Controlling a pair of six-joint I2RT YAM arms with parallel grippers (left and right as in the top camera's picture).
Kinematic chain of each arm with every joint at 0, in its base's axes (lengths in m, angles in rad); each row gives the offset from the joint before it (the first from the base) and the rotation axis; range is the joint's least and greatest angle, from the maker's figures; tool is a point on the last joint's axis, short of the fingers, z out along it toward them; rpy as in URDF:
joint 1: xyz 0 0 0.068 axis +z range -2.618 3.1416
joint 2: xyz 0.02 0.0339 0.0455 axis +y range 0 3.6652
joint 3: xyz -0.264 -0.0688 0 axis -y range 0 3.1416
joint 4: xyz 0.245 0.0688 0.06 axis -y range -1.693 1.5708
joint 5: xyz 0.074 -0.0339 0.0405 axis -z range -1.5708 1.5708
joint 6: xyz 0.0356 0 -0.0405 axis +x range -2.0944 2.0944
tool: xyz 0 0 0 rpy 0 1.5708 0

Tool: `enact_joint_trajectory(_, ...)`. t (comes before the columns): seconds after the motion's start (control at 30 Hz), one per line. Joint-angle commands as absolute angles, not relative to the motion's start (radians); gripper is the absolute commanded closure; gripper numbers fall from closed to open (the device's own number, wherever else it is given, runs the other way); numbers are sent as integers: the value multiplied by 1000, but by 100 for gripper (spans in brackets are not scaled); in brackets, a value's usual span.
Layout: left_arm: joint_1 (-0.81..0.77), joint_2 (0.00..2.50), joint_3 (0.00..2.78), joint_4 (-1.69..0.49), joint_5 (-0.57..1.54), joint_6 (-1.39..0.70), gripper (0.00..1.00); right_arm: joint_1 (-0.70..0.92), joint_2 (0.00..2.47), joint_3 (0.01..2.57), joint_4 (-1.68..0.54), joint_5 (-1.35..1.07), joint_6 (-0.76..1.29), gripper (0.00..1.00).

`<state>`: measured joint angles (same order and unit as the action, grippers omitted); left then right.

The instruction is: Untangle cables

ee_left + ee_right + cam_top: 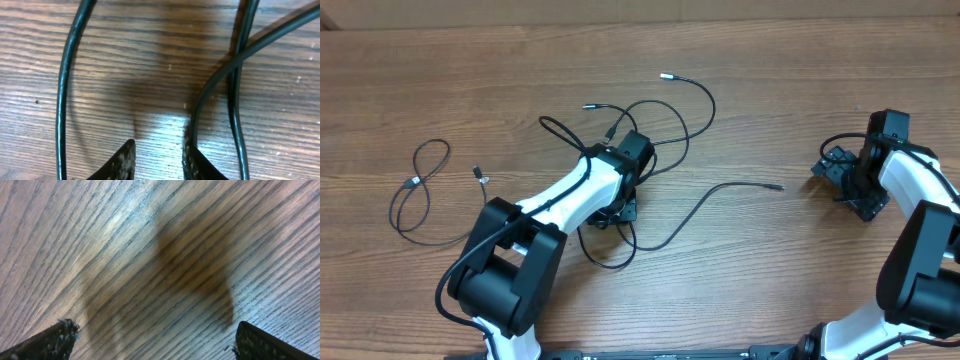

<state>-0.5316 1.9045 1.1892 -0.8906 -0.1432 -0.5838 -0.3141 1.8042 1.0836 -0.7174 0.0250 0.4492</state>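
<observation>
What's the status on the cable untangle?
Left gripper open, low at tangle, nothing held. Right gripper open over bare table. Cables crossed; one loop lies apart. Left arm hides tangle's middle.

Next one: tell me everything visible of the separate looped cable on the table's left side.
The looped cable is a thin, black, rubbery-looking cord lying flat on the wooden table in a loose figure-eight. A silvery piece sits where its loops cross, and a silvery plug tip appears to end it near the left arm. It lies apart from the other cables; only the table touches it.
</observation>
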Motion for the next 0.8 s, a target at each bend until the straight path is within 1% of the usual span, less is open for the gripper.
enact_joint_trajectory(0.0, -500, 1918, 1221, -910, -59, -496, 66, -315, 1804, 1079, -712, 25, 456, 0)
enact_joint_trajectory(0.1, -451, 1918, 1282, -1024, -50, -489, 67, -315, 1804, 1079, -712, 25, 456, 0)
enact_joint_trajectory(0.2, -424, 1918, 1343, -1082, 1, -463, 67, -315, 1804, 1079, -712, 25, 456, 0)
enact_joint_trajectory(0.3, -421, 1918, 1357, -1063, 60, -449, 66, -315, 1804, 1079, -712, 25, 456, 0)
enact_joint_trajectory(0.43, -447, 1942, 1345, -1010, 60, -463, 65, -315, 1804, 1079, -712, 25, 456, 0)
enact_joint_trajectory(0.57, -486, 2018, 1343, -996, 60, -479, 65, -315, 1804, 1079, -712, 25, 456, 0)
enact_joint_trajectory(0.67, -506, 2091, 1343, -993, 20, -479, 67, -315, 1804, 1079, -712, 25, 456, 0)
enact_joint_trajectory(0.77, -511, 2161, 1343, -1002, -23, -478, 75, -315, 1804, 1079, -712, 25, 456, 0)
